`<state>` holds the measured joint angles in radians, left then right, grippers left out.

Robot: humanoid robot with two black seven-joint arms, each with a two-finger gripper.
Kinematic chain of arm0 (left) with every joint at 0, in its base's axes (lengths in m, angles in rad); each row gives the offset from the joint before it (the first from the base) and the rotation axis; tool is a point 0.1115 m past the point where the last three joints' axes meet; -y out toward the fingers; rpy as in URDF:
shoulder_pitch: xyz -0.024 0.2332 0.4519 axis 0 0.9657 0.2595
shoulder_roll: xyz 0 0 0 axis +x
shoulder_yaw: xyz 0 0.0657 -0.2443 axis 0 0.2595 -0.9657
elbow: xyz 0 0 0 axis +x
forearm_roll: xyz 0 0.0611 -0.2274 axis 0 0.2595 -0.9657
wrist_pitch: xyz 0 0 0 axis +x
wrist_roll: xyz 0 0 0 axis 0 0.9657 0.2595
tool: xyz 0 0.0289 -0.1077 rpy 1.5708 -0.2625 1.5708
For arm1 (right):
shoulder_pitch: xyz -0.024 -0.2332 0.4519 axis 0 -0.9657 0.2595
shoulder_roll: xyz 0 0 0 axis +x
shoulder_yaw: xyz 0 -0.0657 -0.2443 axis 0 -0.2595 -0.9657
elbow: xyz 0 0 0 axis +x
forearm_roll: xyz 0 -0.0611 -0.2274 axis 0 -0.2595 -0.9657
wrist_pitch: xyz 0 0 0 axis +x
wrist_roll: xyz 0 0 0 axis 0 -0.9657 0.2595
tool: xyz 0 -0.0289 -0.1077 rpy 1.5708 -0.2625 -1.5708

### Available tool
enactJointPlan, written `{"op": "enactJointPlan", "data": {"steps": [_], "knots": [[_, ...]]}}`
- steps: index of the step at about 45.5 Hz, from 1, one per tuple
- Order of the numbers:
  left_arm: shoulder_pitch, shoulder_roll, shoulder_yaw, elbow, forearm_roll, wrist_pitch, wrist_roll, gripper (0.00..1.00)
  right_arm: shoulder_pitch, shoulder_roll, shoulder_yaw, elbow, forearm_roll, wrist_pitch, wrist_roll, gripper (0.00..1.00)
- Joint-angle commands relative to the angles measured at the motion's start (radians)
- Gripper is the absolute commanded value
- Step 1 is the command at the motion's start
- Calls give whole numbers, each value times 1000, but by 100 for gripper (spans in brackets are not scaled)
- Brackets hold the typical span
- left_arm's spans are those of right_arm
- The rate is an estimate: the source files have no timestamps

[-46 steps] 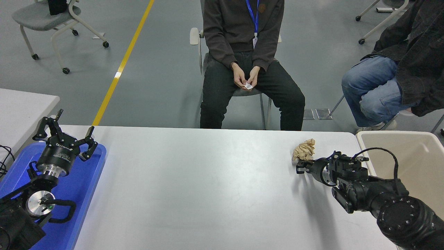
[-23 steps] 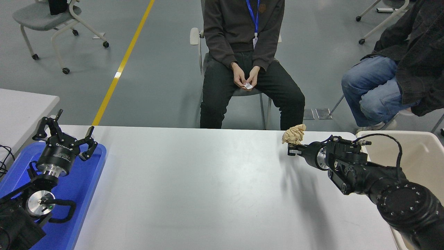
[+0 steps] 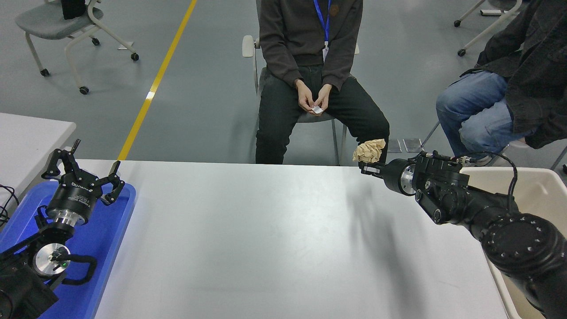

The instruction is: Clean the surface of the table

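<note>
From the head view, the right gripper (image 3: 368, 168) is pinched tight on a crumpled brown paper ball (image 3: 369, 150) and holds it up in the air. The table surface (image 3: 266, 230) lies below it, wide and white, with the claw above its far edge. The left gripper (image 3: 84, 170) sits with its fingers spread wide above the blue tray (image 3: 106, 239) at the left.

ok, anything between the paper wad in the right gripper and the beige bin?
Nothing visible. The right gripper holds the crumpled brown paper up over the table, at its far edge. The beige bin sits off the table's right end, its opening uncovered; only the robot's own right arm lies across that side.
</note>
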<state>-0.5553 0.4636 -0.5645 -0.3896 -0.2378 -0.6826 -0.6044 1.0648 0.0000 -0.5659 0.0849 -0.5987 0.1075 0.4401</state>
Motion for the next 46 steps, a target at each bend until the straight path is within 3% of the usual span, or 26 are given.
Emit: {"op": "enactJointPlan", "data": {"steps": [1, 12, 17, 27, 46], "knots": [[0, 1, 0, 0, 0, 0, 0, 100, 24, 0, 23, 9, 8, 9, 2, 0], [0, 1, 0, 0, 0, 0, 0, 100, 1, 0, 75, 32, 7, -3, 2, 0], [0, 0, 0, 0, 0, 0, 0, 100, 20, 0, 146, 165, -1, -26, -7, 0], [0, 1, 0, 0, 0, 0, 0, 100, 57, -173, 155, 529, -9, -204, -38, 0], [0, 0, 0, 0, 0, 0, 0, 100, -12, -472, 388, 773, -7, -227, -35, 0]]}}
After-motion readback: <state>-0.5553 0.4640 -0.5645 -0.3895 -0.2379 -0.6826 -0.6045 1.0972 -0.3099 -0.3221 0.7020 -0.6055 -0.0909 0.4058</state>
